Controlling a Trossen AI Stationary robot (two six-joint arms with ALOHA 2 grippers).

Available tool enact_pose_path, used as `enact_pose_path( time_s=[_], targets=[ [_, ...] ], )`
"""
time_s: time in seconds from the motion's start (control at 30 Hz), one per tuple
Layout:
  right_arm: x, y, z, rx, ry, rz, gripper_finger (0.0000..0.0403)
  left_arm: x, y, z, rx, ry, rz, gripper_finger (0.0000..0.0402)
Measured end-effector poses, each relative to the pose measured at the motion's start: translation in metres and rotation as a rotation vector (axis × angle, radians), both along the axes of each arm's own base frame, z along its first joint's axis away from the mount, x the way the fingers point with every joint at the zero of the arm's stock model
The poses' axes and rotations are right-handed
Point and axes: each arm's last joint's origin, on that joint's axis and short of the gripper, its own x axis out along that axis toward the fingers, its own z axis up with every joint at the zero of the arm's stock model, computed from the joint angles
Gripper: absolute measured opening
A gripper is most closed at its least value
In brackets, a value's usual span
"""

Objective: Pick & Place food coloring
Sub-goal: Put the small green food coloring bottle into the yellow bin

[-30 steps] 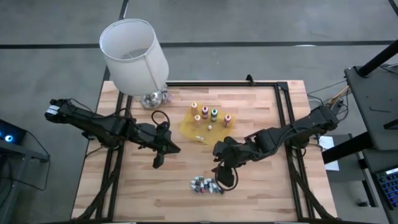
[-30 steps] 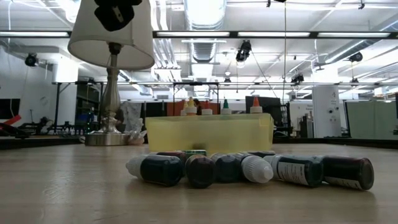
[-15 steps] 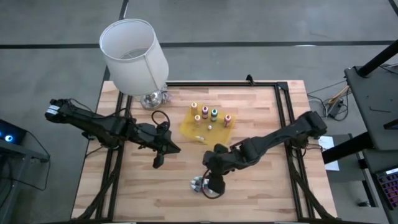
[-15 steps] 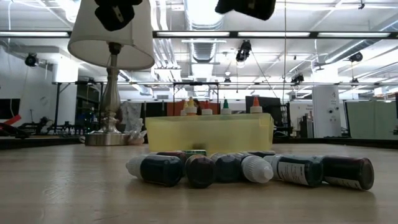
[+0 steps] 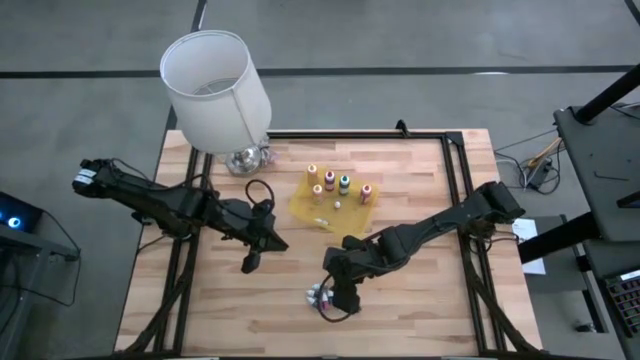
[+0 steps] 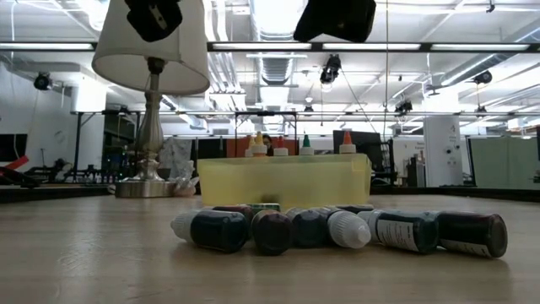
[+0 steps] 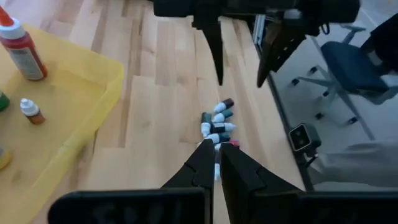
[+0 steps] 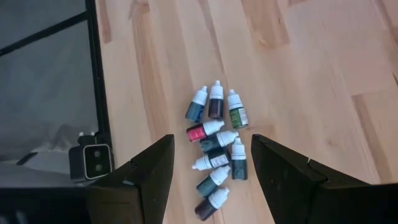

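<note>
hovering above a cluster of tiny vials [image 5: 322, 296] near the front edge of the bench [image 5: 420, 290], the right end effector [image 5: 343, 292] has its two dark fingers [image 8: 140, 180] spread well apart, nothing between them; in its wrist view the small bottles lie on their sides directly between and beyond the fingers, caps pale, bodies in dark blue, maroon, green and pink. from the low view these vials [image 6: 337, 230] lie in a tight row on the wood, touching one another, with the right end effector [image 6: 336, 19] hanging well above them

farther back on the bench sits a yellow tray [image 5: 305, 205], and in it stand the larger squeeze bottles [image 5: 344, 184] upright with pointed tips, orange, yellow, green and red among them; one small pale item lies flat in the tray near its front. in the low view the tray [image 6: 283, 181] shows as a translucent yellow wall behind the vials, with bottle tips poking above its rim

the left end effector [image 5: 250, 262] waits over the bench, left of the tray, fingers pressed together and holding nothing; its wrist view looks past the closed fingers [image 7: 205, 165] toward the vials [image 7: 217, 121] and a corner of the tray [image 7: 93, 106], where a red bottle [image 7: 18, 46] stands

a lamp with a white shade [image 5: 213, 90] stands at the back left corner of the bench
</note>
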Motion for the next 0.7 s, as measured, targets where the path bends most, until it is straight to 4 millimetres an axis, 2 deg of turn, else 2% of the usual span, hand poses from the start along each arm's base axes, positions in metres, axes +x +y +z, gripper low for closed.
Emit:
enact_pose_path(
  time_s=[0.27, 0.47, 0.7],
  targets=[
    [0.000, -0.001, -0.002, 0.003, 0.012, -0.019, 0.0205, -0.003, 0.001, -0.019, 0.015, 0.020, -0.009, 0.0000],
    [0.003, 0.001, -0.011, 0.002, 0.036, -0.024, 0.0205, -0.009, 0.000, -0.026, -0.067, -0.095, -0.057, 0.0000],
    [0.012, 0.002, -0.028, 0.010, 0.082, -0.006, 0.0205, -0.022, 0.004, -0.035, -0.079, -0.127, -0.055, 0.0000]
  ],
)
